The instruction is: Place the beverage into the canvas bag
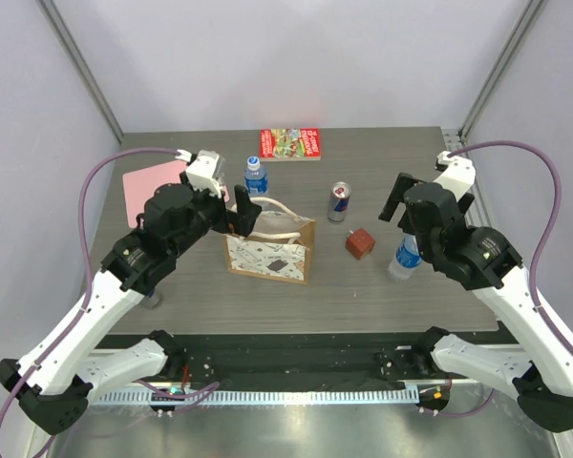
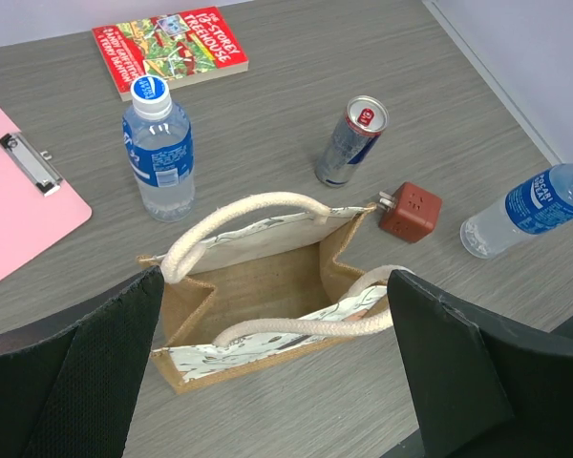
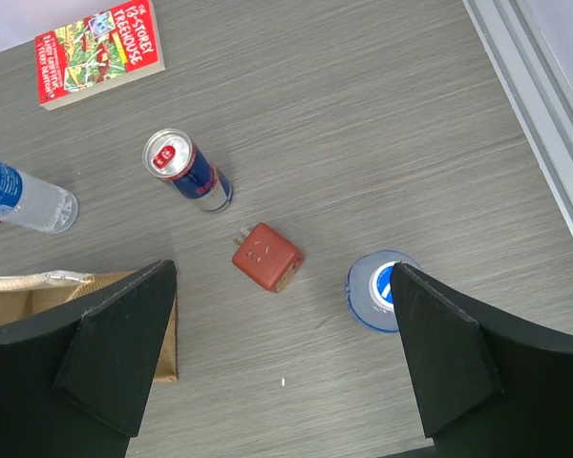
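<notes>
The bag point(image 1: 270, 250) stands open on the desk point(image 1: 363, 296), the can point(image 1: 339, 201) upright near its right side. The left jaws hang released above the bag; the right jaws, released too, near a bottle point(image 1: 405, 256).

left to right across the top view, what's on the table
clipboard → bottle → can → plug cube → second bottle. The bag and book overlap the first bottle's stretch, so they are left out.
</notes>
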### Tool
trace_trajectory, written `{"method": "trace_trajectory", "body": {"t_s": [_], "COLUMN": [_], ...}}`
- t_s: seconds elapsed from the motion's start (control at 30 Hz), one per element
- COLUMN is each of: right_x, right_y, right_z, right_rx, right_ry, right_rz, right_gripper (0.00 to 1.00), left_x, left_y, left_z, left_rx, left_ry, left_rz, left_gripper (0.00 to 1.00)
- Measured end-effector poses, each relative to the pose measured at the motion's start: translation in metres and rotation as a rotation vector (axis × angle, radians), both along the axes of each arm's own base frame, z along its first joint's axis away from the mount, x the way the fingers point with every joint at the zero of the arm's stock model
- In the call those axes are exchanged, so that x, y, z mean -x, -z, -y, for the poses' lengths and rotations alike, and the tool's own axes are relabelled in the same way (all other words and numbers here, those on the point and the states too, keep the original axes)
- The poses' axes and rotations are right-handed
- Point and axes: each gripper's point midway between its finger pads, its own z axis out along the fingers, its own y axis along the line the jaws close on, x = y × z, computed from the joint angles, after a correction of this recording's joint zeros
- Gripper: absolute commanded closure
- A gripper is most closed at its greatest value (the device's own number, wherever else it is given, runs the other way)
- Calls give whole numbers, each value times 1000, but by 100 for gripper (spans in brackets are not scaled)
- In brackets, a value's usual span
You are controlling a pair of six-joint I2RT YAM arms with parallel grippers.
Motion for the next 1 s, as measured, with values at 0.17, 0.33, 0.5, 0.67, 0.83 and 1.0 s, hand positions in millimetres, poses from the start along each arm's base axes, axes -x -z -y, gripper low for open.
{"method": "trace_trajectory", "body": {"t_s": [0.17, 0.33, 0.5, 0.67, 0.83, 1.0], "right_x": [2, 3, 7, -1, -5, -2], "right_y": [2, 4, 13, 40, 81, 108], "right_z": [4, 11, 31, 47, 49, 53], "right_rx": [-5, -11, 25, 81, 121, 85], "right_ry": [30, 78, 183, 295, 327, 333], "right_rz": [-4, 3, 0, -101, -226, -286], "right_gripper": [0, 5, 7, 9, 9, 14], "left_x": [0, -2, -1, 1, 1, 2], "left_y": [0, -1, -6, -11, -11, -15], "left_z": [-1, -4, -10, -13, -14, -17], "left_rx": [-1, -4, 1, 9, 8, 7], "left_ry": [-4, -25, -44, -51, -55, -63], "left_rz": [1, 6, 25, 37, 40, 55], "left_gripper": [0, 0, 0, 0, 0, 0]}}
